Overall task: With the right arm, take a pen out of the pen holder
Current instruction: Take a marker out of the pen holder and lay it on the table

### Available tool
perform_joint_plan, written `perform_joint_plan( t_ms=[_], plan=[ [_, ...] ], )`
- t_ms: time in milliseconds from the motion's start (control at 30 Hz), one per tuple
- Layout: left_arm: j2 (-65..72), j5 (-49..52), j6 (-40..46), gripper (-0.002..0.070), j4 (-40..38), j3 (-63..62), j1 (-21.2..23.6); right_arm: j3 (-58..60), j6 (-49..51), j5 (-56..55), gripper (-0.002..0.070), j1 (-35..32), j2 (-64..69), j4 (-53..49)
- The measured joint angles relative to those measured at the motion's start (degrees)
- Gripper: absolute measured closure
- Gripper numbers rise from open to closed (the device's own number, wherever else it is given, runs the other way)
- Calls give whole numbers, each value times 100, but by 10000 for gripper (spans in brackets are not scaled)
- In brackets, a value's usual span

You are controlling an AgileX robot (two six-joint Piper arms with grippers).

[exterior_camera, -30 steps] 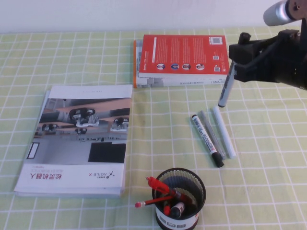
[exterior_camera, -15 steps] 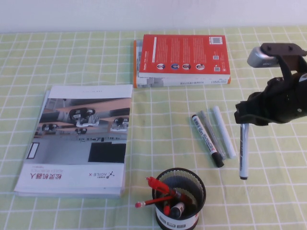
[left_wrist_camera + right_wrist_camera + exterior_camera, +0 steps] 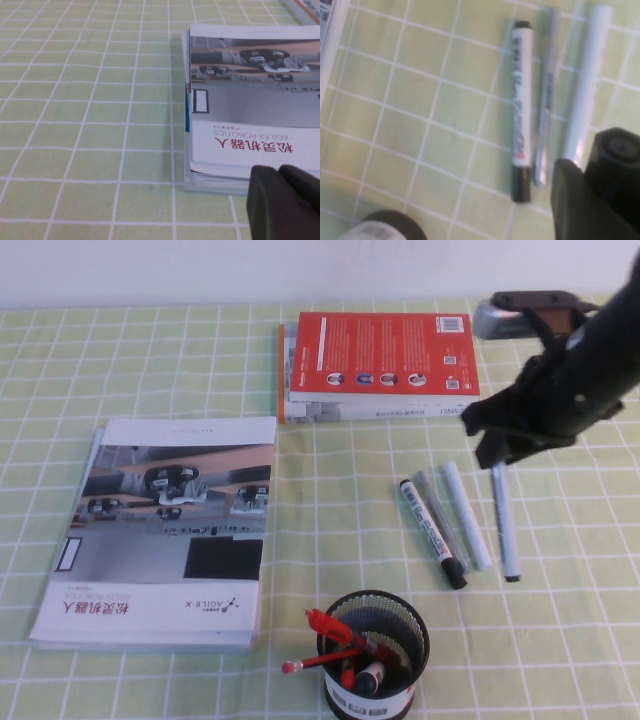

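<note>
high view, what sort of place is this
Probably a desk-style test table for a robot: a green checked tablecloth, stacked books and a mesh pen holder. The left claw sits by an AgileX Robotics booklet; the right claw holds a grey pen.

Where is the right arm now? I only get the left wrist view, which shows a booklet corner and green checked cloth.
Observer: The right gripper is over the right side of the cloth, near the red book, shut on a grey pen.
Operator: My left gripper hovers shut by the booklet. Is that pen out of the holder?
Observer: Yes, it stretches beside the white pen, apart from the pen holder.
Operator: Holder empty?
Observer: No, red pens stick out of it.
</note>
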Motion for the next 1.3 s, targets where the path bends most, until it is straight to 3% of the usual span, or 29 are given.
perform_joint_plan(
  t_ms=[267,600,1067,1300],
  plan=[
    [0,0,0,680,0,0,0,-1530,36,388,577,745,1448,-154],
    [0,0,0,680,0,0,0,-3201,157,1069,577,792,2969,-238],
    [0,0,0,680,0,0,0,-3451,229,1023,575,792,3373,-375],
    [0,0,0,680,0,0,0,-3451,306,1023,472,792,3373,-464]
  ],
)
